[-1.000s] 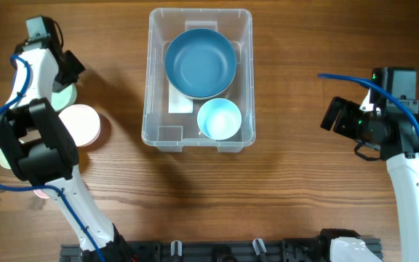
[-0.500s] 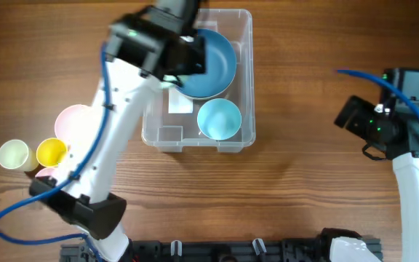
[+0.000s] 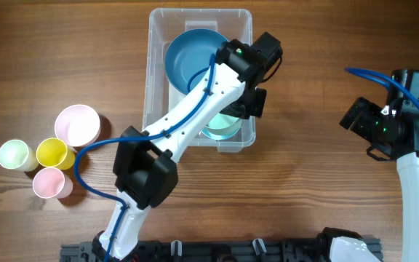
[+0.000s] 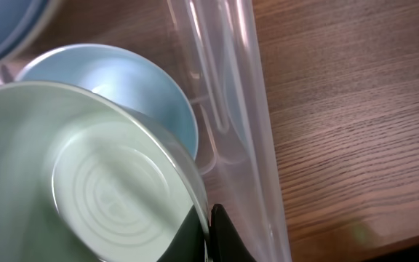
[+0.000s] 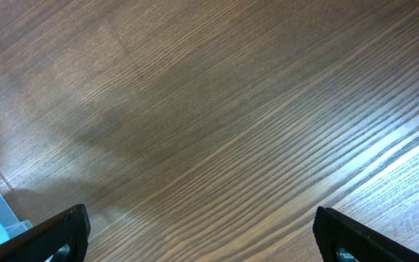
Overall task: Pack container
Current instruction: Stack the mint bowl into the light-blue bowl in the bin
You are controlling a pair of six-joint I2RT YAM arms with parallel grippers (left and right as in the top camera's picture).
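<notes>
The clear container (image 3: 155,87) stands at the table's middle back. It holds a large blue bowl (image 3: 191,62) and a light blue bowl (image 4: 133,84). My left gripper (image 3: 249,109) reaches over the container's right front part, shut on the rim of a pale green bowl (image 3: 222,125). In the left wrist view the jaws (image 4: 209,234) pinch the pale green bowl (image 4: 86,182) just above the light blue bowl, next to the container's wall (image 4: 231,109). My right gripper (image 3: 356,116) is open and empty over bare wood at the right; its fingers (image 5: 202,240) frame only table.
At the left of the table sit a pink bowl (image 3: 77,124), a yellow cup (image 3: 52,153), a pale green cup (image 3: 13,154) and a pink cup (image 3: 49,182). The left arm spans from the front edge up over the container.
My left arm has swung from the far left to over the container, carrying the pale green bowl to above the light blue bowl. The right arm has shifted slightly right.
</notes>
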